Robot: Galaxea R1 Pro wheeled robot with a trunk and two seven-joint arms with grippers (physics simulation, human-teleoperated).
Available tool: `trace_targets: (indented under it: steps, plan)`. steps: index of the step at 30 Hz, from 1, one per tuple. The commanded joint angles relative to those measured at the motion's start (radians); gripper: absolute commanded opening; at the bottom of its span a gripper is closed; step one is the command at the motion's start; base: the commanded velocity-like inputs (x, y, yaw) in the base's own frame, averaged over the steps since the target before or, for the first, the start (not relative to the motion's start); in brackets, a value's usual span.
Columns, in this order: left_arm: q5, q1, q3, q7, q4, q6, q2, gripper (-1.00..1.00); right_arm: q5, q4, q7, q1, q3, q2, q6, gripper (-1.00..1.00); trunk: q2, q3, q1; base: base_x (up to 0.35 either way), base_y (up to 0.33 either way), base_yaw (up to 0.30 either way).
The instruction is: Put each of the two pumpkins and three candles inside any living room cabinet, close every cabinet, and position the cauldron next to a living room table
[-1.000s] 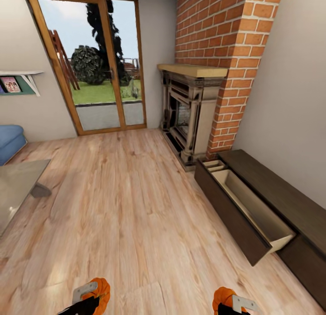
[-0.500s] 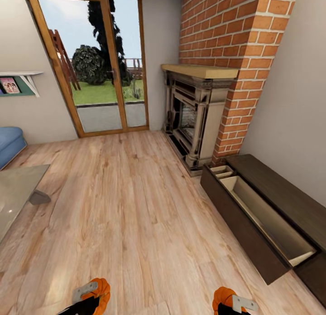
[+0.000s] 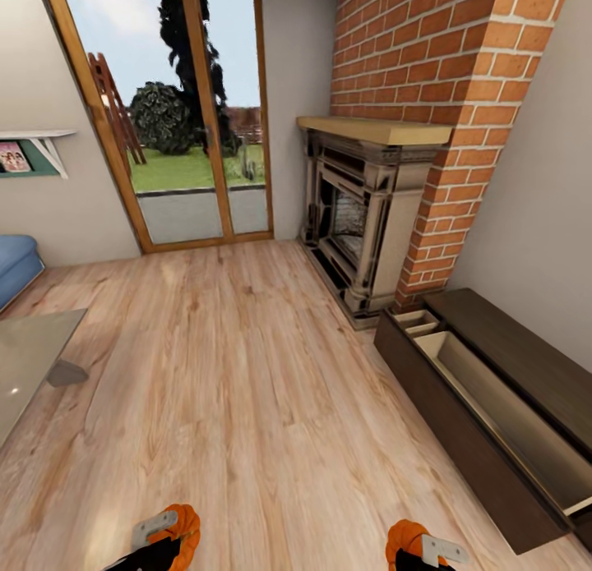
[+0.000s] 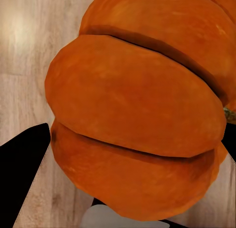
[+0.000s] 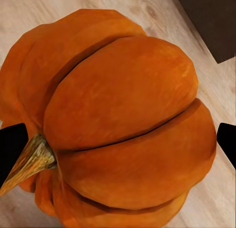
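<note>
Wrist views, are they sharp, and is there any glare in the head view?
Left wrist view: pumpkin so close it looks soft. Right wrist view: pumpkin crisper, stem visible. Head view: a pale sheen on the floor, bright daylight through the glass door, wide-angle slant in the walls.

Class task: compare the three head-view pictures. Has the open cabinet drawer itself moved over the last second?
No. The cabinet drawer keeps its place beside the fireplace; both shift together in the picture, so the camera moved, not the drawer.
</note>
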Motion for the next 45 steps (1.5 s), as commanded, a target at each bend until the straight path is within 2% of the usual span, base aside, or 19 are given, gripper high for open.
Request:
trace_targets:
  steps: [1,45]
  plan:
    - [0.005,0.0,-0.009,0.011,-0.003,0.004,0.001,-1.0,-0.008,-0.002,-0.005,-0.001,0.009,-0.001,-0.004,-1.0,-0.001,-0.001,0.001,0.297,0.136,0.0]
    - [0.005,0.0,-0.008,0.011,-0.003,0.004,0.001,-1.0,-0.008,-0.002,-0.005,0.0,0.009,0.0,-0.004,-1.0,-0.001,-0.001,0.001,0.3,0.113,0.0]
